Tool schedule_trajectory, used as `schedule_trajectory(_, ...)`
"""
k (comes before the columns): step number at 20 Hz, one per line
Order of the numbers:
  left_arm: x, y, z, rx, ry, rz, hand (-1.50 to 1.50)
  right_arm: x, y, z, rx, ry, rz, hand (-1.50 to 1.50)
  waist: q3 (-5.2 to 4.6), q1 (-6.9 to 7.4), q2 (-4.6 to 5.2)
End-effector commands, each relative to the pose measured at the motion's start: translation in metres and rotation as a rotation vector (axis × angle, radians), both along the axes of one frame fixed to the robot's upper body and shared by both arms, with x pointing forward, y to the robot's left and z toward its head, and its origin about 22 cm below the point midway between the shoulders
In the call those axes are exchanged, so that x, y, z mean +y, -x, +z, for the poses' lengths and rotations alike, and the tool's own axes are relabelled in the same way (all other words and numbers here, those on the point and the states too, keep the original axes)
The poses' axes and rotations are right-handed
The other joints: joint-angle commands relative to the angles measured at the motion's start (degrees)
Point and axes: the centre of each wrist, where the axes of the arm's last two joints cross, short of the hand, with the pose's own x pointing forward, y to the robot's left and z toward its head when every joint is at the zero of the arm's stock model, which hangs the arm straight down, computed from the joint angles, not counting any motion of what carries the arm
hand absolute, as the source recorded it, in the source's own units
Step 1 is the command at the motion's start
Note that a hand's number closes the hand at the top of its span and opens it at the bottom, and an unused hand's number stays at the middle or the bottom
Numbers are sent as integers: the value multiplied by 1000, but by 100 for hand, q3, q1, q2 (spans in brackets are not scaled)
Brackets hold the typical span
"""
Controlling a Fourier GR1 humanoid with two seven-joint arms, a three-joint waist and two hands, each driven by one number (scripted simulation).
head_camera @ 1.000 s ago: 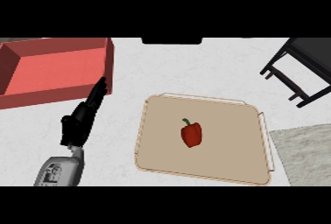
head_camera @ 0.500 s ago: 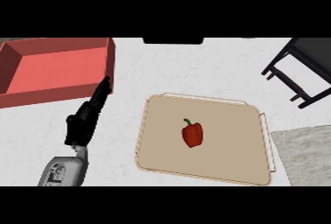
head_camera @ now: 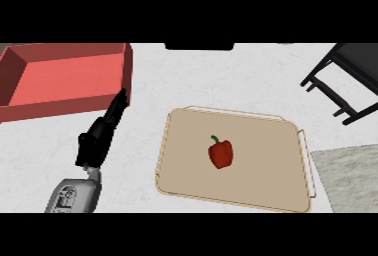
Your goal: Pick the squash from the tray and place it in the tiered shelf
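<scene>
Red bell pepper (head_camera: 220, 154), green stem up, lying near centre of beige tray (head_camera: 273, 192) on white table (head_camera: 221, 75). Left hand (head_camera: 100, 135) left of tray, apart from it, fingers straight and pressed together, tips at corner of red bin (head_camera: 66, 80); holds nothing. Black tiered shelf (head_camera: 347, 85) at upper right. Grey mat (head_camera: 347, 175) at right of tray.

Single head view, looking steeply down on surface (head_camera: 221, 80) from near side. Tray (head_camera: 258, 192) fills middle, close. Red bin (head_camera: 66, 107) far left, black shelf (head_camera: 347, 75) far right, both cut by frame edges.
</scene>
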Motion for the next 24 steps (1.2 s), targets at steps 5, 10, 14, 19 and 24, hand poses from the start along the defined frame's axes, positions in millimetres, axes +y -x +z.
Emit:
schedule_trajectory(5,1,-7,9,-1,9,-10,0,2,-34,-22,-103,106,-52,150,5,41,21)
schedule_trajectory(10,-14,2,-8,-10,3,-11,0,25,-68,-46,-127,76,12,150,4,44,22)
schedule_trajectory(14,1,-8,10,-10,5,-8,0,34,-83,-49,-124,-212,79,150,10,102,37)
schedule_trajectory(19,-15,-9,1,0,1,-22,0,15,-81,-60,-107,-230,101,150,9,66,52)
schedule_trajectory(24,-10,-9,7,-8,12,-18,0,2,-76,-49,-114,-239,85,150,13,128,66)
